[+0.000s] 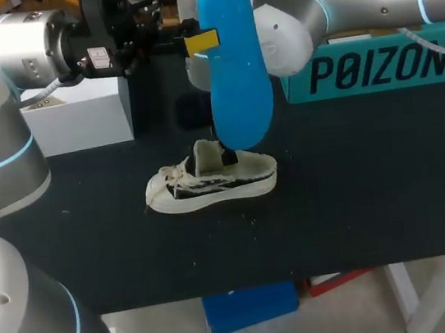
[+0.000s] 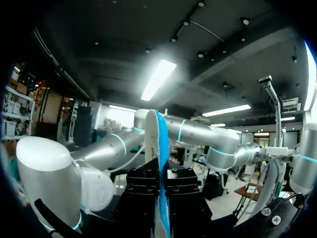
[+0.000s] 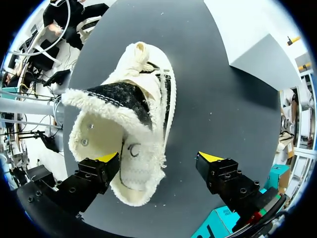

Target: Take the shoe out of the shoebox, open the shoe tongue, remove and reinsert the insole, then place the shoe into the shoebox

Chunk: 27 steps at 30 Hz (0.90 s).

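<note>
A blue insole hangs upright high above the table, and my left gripper is shut on its edge. The left wrist view shows the insole edge-on between the black fingers of my left gripper. The cream and black shoe lies on the black table, toe to the left. My right gripper is open just above the heel of the shoe. One yellow-tipped finger is over the shoe's opening, the other over bare table. From the head camera the right gripper is mostly hidden behind the insole.
The teal shoebox stands at the back right, under my right arm. A white box stands at the back left. The table's front edge runs well below the shoe.
</note>
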{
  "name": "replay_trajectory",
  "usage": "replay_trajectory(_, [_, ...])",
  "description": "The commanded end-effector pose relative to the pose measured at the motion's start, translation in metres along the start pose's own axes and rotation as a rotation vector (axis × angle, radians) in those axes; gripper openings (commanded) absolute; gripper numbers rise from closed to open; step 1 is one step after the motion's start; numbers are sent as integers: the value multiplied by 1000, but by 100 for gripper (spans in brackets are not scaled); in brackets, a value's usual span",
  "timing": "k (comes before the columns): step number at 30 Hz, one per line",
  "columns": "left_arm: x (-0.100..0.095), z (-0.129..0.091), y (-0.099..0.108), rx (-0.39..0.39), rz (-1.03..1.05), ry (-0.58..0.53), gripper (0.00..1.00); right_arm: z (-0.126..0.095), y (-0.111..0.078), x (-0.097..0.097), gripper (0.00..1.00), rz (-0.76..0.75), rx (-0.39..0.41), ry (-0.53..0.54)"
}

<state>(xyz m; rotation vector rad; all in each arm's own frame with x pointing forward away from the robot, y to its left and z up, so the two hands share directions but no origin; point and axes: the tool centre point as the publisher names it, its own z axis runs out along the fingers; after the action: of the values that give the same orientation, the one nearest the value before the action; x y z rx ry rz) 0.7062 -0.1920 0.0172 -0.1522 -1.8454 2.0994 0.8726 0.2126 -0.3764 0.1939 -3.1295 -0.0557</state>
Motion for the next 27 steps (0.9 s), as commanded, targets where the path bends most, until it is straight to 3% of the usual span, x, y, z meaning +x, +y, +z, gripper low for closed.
replay_trajectory(1, [0,1,1,1,2,-4,0,8,4,-1,100,4,4,2])
replay_trajectory(5, [0,1,1,1,2,-4,0,11,4,-1,98,8,-3,1])
replay_trajectory(7, [0,1,1,1,2,-4,0,12,5,-1,62,9,-4,3])
replay_trajectory(9, [0,1,1,1,2,-4,0,15,5,-2,51,8,-4,5])
replay_trajectory(12, [0,1,1,1,2,-4,0,16,5,-2,47,8,-4,8])
replay_trajectory(15, [0,1,1,1,2,-4,0,17,6,-2,23,7,1,13])
replay_trajectory(16, [0,1,1,1,2,-4,0,17,6,-2,0,4,3,17])
replay_trajectory(27, [0,1,1,1,2,-4,0,17,6,-2,0,-10,-1,35])
